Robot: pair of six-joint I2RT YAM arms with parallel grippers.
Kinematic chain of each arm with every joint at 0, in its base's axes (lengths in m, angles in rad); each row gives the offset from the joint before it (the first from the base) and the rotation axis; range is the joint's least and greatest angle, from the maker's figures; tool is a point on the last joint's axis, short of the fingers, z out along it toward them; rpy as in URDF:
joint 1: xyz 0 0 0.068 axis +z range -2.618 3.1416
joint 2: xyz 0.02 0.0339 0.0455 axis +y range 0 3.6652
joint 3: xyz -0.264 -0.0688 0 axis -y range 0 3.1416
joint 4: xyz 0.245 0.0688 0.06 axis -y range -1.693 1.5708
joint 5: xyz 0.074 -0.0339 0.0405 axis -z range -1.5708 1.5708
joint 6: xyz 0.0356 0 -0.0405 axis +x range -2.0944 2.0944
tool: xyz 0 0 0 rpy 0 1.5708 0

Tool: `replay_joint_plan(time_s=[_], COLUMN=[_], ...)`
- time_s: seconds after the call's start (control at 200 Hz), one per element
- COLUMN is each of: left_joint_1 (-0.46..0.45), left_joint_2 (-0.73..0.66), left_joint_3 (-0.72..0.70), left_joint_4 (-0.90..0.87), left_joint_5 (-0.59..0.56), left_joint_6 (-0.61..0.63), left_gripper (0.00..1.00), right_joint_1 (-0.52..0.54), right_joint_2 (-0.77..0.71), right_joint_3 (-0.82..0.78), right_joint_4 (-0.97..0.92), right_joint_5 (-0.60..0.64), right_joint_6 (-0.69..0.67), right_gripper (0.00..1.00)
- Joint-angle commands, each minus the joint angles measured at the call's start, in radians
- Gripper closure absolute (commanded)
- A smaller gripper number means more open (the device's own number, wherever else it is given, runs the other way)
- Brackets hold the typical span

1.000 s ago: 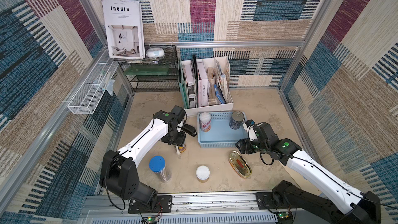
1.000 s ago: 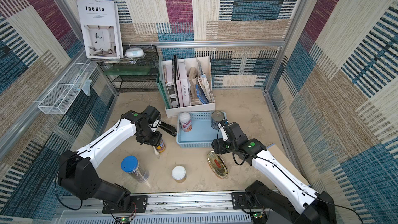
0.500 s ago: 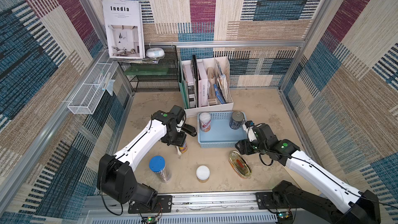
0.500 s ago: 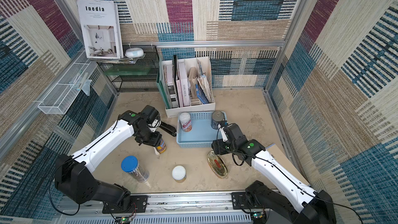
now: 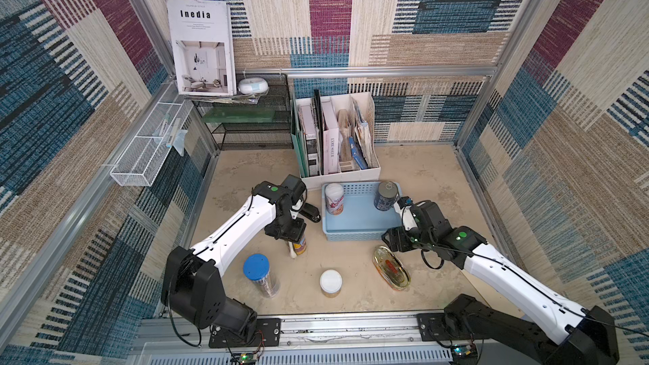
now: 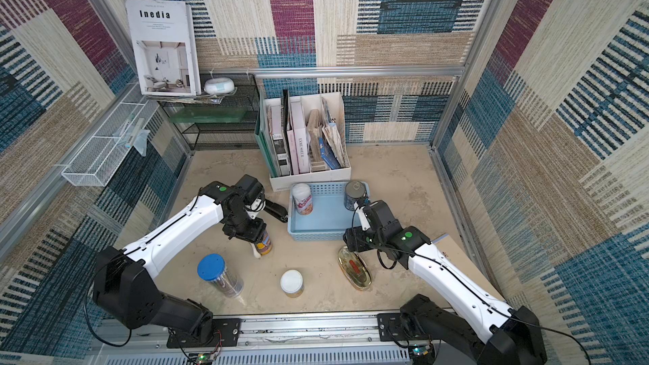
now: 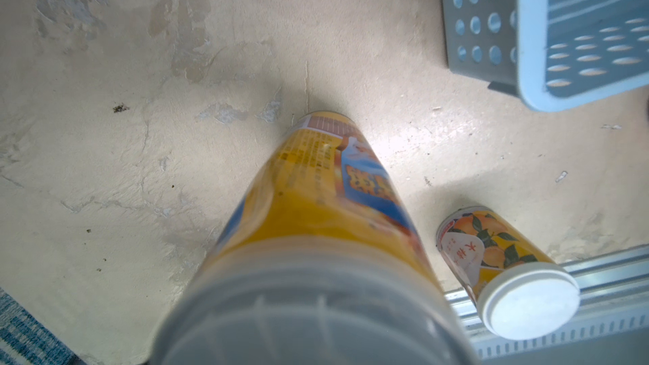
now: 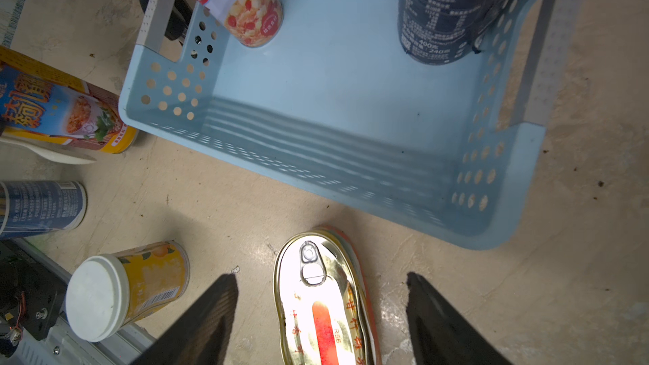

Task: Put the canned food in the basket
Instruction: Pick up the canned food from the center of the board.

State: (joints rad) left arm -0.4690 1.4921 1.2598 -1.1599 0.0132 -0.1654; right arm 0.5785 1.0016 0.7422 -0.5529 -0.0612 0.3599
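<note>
Because the left gripper (image 5: 292,236) sits straight over the tall yellow can (image 5: 299,244), at about 8 o'clock from the basket (image 5: 354,237) in both top views, its fingers are hidden under the wrist. The left wrist view shows the can's translucent lid hard against the lens and the body running down toward the floor. Judging from that centring, the jaws are pressed onto the can near its top, a grip that would suit lifting it over the low wall. Whether its base touches the floor or hangs just clear cannot be told. A white sliver (image 5: 291,251) against the can's side could be a spoon or a finger.

The right gripper (image 8: 319,275) is spread, with one dark finger on either side of the flat gold tin (image 8: 326,310) and neither touching it. It is probably lined up across the narrow width because the tin is too long to span lengthwise. The tin lies just outside the basket's near wall, at 5 o'clock, and its near end is cut off in the right wrist view.

Inside the basket, a red-and-white can (image 5: 334,200) stands in the 10 o'clock corner and a dark can (image 5: 387,196) in the 2 o'clock corner, leaving the middle free. The short yellow can (image 5: 330,282) stands at 6 o'clock near the rail. The stapler (image 5: 310,213) is half hidden behind the left arm.
</note>
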Motion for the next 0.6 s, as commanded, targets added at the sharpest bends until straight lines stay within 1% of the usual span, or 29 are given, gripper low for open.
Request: replay_joint_plan(time_s=[0.0,0.25,0.441,0.596], left_joint_1=[-0.015,-0.078,-0.14,-0.166], left_joint_2=[-0.026,-0.06,-0.061,-0.039], left_joint_3=[0.028,0.133,0.26,0.36], left_joint_4=[0.002,-0.089,-0.164,-0.203], left_joint_5=[-0.012,-0.016,-0.021,-0.019], left_joint_6=[-0.007,-0.016,-0.015,-0.005], left_gripper=[0.62,0.62,0.63,0.65], right_joint_1=[0.001,0.003,0.001,0.001], right_joint_2=[0.005,0.014,0.026,0.023], right_joint_3=[-0.001,-0.003,-0.007,-0.009], right_joint_4=[0.016,0.031,0.04,0.044], right_joint_5=[-0.006,-0.009,-0.019,-0.022], right_joint_6=[0.004,0.002,0.006,0.009], right_gripper=[0.2,0.2,0.2,0.2])
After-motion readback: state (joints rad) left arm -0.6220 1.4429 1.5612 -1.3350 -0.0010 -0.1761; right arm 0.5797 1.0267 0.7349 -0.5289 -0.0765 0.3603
